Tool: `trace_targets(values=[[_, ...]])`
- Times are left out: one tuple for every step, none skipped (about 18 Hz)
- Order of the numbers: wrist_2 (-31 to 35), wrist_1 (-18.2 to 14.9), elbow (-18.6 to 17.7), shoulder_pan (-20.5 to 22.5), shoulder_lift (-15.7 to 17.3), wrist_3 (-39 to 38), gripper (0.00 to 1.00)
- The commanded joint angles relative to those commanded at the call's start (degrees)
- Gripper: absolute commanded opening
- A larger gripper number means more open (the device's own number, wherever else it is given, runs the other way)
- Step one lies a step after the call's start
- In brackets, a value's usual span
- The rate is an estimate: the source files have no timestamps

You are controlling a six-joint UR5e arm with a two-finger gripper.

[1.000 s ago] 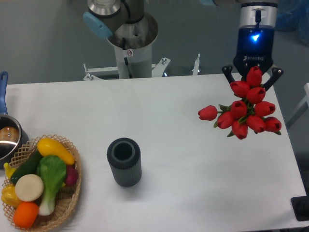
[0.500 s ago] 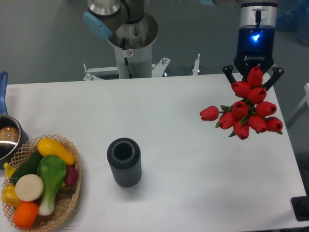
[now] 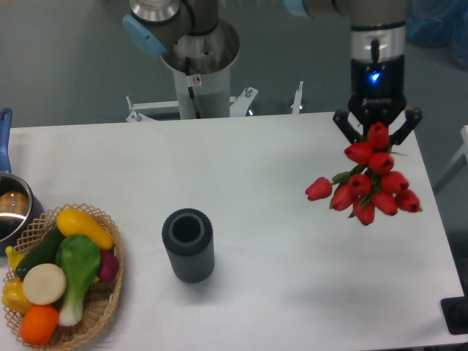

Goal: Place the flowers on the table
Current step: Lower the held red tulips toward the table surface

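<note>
Directly beneath the gripper (image 3: pixel 377 124), the flowers (image 3: pixel 367 183) are held up over the right side of the table (image 3: pixel 292 241).

The bunch is judged light, soft and floppy, with slippery stems and heads that would crush if pinched, so the stems near their gathered end are taken as the sound place for a hold. The two dark fingers are seen spread to either side of the topmost bud, and the stems are hidden behind the blooms, so whether the jaws are clamped on them cannot be told. The red heads are fanned out below and slightly left of the fingertips, one bud pushed furthest left. No contact with the tabletop can be made out.
</note>
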Motion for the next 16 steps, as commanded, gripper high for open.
trace_targets(values=[[0.1, 0.0, 0.2, -1.1, -0.9, 0.8, 0.22], [0.1, -0.1, 0.3, -1.3, -1.5, 0.8, 0.22], [0.1, -0.2, 0.1, -1.5, -2.2, 0.8, 0.22], [0.2, -0.1, -0.3, -2.1, -3.0, 0.9, 0.22], [0.5, 0.0, -0.3, -2.6, -3.9, 0.9, 0.22], [0.8, 0.0, -0.3, -2.7, -4.4, 0.9, 0.22], [0.8, -0.1, -0.3, -2.8, -4.7, 0.8, 0.22], [0.9, -0.1, -0.4, -2.8, -5.3, 0.8, 0.22], [0.8, -0.2, -0.4, -2.9, -5.8, 0.8, 0.22], [0.8, -0.1, -0.5, -2.9, -6.7, 0.8, 0.22], [0.8, 0.0, -0.1, -3.4, -8.2, 0.8, 0.22], [0.9, 0.0, 0.3, -3.6, -9.3, 0.8, 0.22], [0.9, 0.1, 0.3, -3.6, -10.1, 0.8, 0.22], [0.8, 0.2, 0.3, -3.7, -10.9, 1.0, 0.22], [0.8, 0.2, 0.4, -3.9, -11.9, 1.0, 0.22], [0.9, 0.3, 0.4, -4.5, -12.7, 1.0, 0.22]])
